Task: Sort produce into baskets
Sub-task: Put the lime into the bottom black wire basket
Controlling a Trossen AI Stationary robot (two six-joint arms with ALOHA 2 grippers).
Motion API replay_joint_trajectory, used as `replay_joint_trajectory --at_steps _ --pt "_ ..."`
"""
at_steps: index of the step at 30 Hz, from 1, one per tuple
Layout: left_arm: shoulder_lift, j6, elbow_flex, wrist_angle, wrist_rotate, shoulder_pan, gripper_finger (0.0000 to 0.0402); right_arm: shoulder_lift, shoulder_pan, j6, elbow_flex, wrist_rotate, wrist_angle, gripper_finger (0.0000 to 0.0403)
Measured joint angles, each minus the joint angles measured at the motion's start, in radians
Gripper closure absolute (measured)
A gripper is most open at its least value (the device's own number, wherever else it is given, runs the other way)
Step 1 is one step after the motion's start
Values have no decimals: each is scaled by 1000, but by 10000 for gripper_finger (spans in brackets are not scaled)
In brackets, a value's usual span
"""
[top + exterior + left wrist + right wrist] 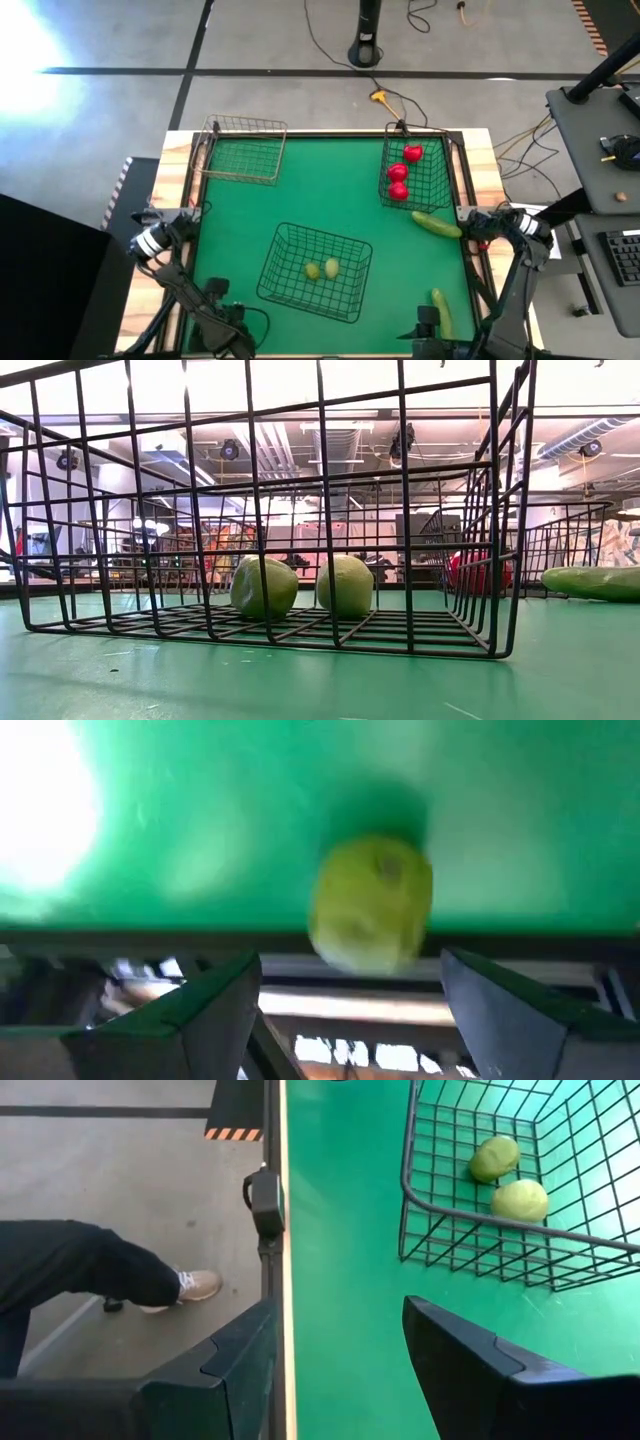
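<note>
Seen from above, the big basket (316, 272) sits in the lower middle of the green table (240, 215), with two limes (322, 269) side by side on its floor. In the upper right a smaller basket (415, 170) holds three tomatoes (401, 173) stacked in a line. The third basket (240, 150), upper left, has nothing showing in it. One cucumber (436, 223) lies on the mat just below the tomato basket, and another cucumber (442, 312) lies near the lower right corner.

The left gripper (350, 1010) is down at the left edge of the table, fingers spread apart. A third lime (372, 903) shows blurred just past them; it seems to rest on the mat, not held. The right gripper (340, 1360) hangs by the front edge, fingers parted and gripping nothing. Off the table's edge, a person's leg and shoe (195, 1286) stand on the floor.
</note>
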Motion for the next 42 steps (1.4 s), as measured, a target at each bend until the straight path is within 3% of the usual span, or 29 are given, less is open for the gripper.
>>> replay_joint_trajectory --at_steps 4,16,19,25,29,32,37,42 --pt "0 30 -12 27 -48 -9 113 0 15 7 -2 1 1 197" --pt "0 35 -86 149 -44 -12 120 0 56 120 -85 1 1 197" --pt "0 37 -91 151 -35 -12 147 0 61 137 -102 1 1 197" --pt "0 15 -90 172 -10 -14 261 0 65 143 -124 0 4 197" --pt "0 -78 -70 169 73 3 272 0 64 148 -124 0 4 197" --pt "-7 -129 4 169 69 9 272 0 64 148 -123 0 5 197" --pt "-15 -239 231 132 -60 7 272 0 64 151 -123 0 5 197" --pt "-16 -339 518 115 -436 3 272 0 64 157 -123 1 5 197"
